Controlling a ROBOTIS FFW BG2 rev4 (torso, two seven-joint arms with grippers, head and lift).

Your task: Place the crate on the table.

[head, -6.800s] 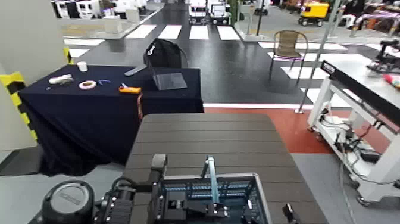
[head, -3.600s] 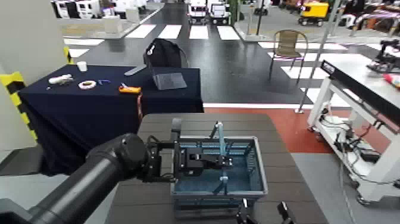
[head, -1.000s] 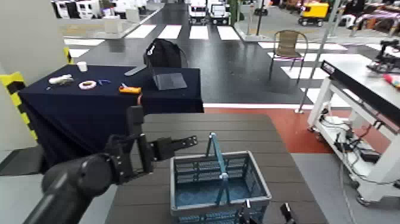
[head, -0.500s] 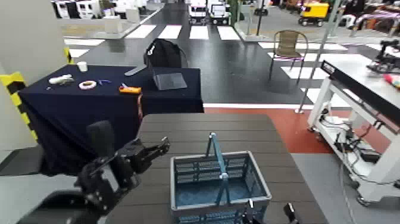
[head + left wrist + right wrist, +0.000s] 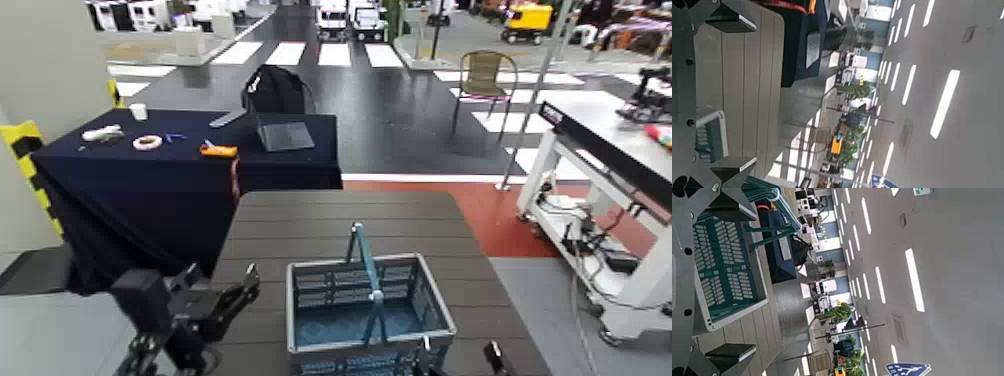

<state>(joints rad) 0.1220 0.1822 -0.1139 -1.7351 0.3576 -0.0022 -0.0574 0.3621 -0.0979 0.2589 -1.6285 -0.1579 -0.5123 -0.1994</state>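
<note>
One crate (image 5: 341,348) sits upright on the desk (image 5: 335,222), its base presumably bearing the load. The left end effector (image 5: 250,283) hangs left of it, wide open and empty; the right (image 5: 461,358) waits parted near its front, gripping nothing, likely for clearance.

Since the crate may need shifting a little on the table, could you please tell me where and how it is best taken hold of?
I'd grip the crate by the middle of its thin handle, coming from above. The handle stands up over the open top, clear of the rim, so open fingers could probably close around it from either side.
</note>
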